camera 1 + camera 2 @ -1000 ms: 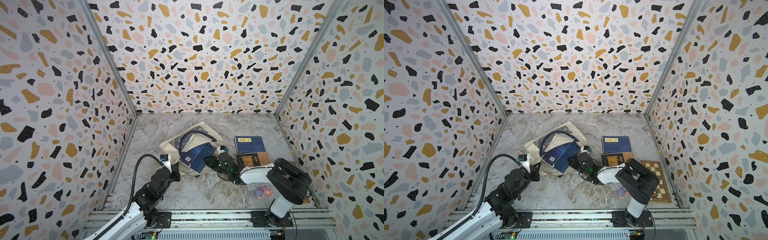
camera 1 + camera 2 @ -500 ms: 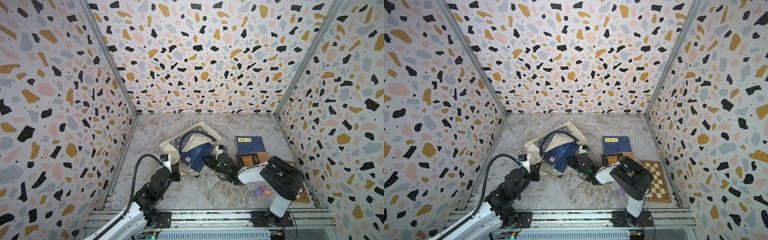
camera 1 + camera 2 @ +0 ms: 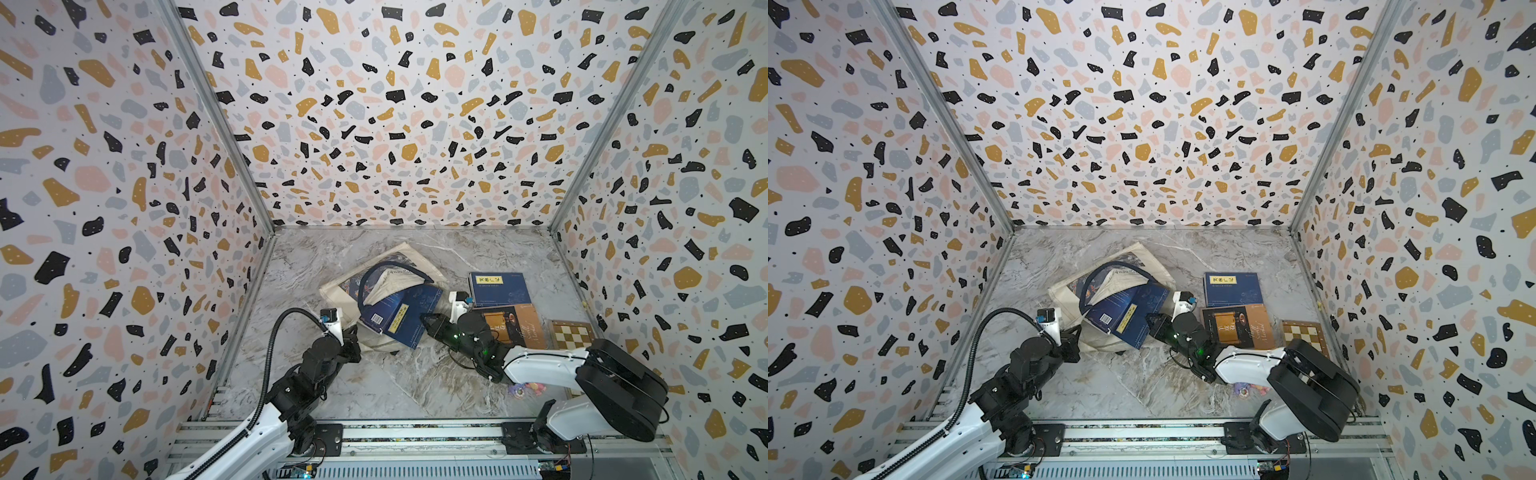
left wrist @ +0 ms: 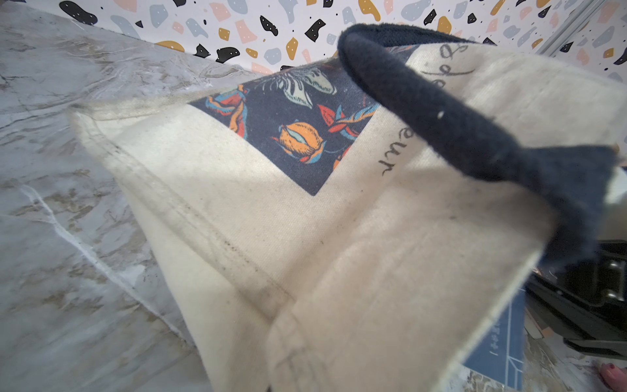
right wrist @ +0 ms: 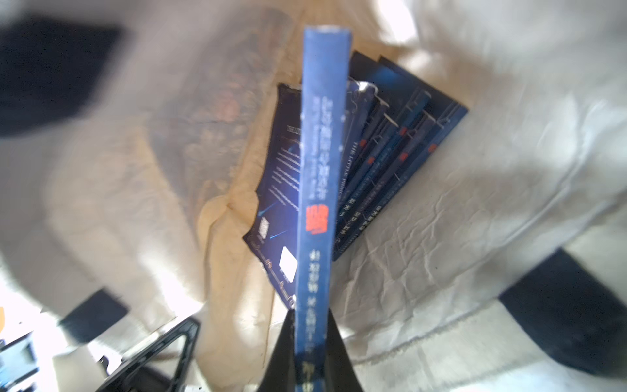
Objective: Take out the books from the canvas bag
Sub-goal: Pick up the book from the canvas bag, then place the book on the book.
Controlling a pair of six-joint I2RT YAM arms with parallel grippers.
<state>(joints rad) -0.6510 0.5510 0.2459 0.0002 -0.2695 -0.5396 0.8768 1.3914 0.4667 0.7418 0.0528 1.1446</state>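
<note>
The left claw (image 3: pixel 352 334) is closed on the near edge of the canvas bag (image 3: pixel 374 344), which lies on the desk (image 3: pixel 374 390); the right claw (image 3: pixel 428 323) is pinched narrow on a navy book (image 3: pixel 405 316) projecting halfway from the bag mouth. Step in hand: extraction of this book, which calls for a straight pull clear of the fabric, then release beside the brown book (image 3: pixel 513 326) and the far navy book (image 3: pixel 496 286). More books (image 5: pixel 390 152) sit deeper inside the bag.

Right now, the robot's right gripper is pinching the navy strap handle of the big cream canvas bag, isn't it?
Not quite. The right gripper is shut on a navy book with a yellow label sticking out of the cream canvas bag; the right wrist view shows its blue spine between the jaws.
</note>
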